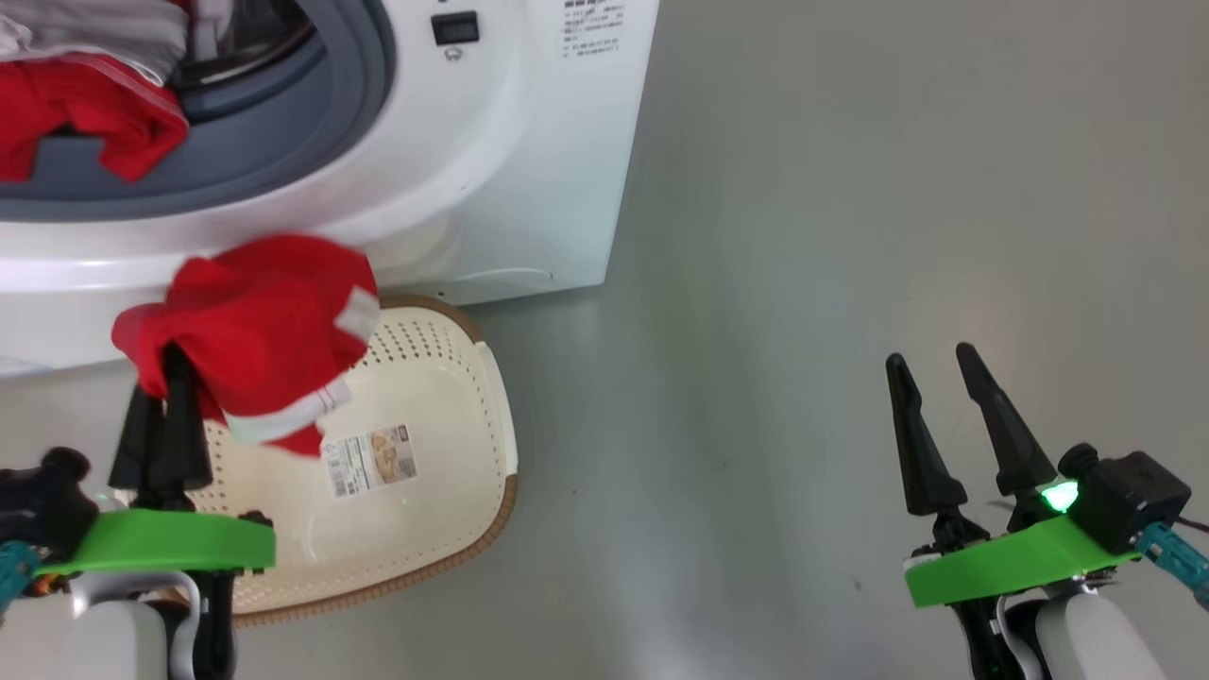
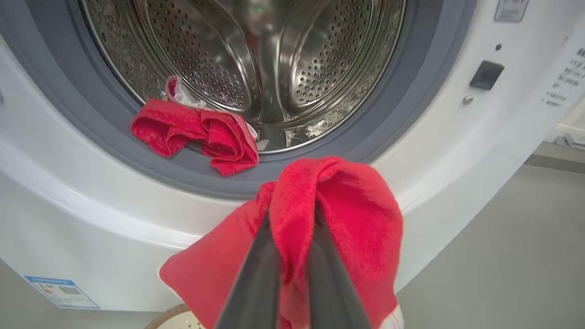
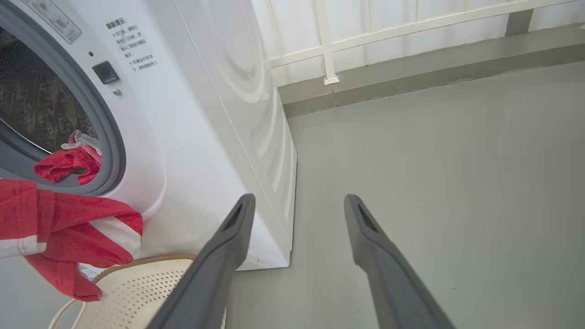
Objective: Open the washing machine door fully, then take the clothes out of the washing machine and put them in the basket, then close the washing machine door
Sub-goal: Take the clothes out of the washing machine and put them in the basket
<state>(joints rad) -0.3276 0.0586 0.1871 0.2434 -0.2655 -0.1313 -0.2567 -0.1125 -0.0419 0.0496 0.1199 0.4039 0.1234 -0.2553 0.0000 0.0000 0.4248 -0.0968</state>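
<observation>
Clothes: head view, one red garment hangs pinched in the left gripper, above the basket. Left wrist view, a second garment lies on the washing machine gasket. Right wrist view, right gripper spread wide and empty, well apart from both.

The grey floor carries the washing machine and, just beside it, the basket.

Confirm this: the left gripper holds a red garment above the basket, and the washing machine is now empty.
Not empty: a second red garment lies in the mouth of the washing machine, as the left wrist view shows. The left gripper does hold a red garment above the basket.
</observation>
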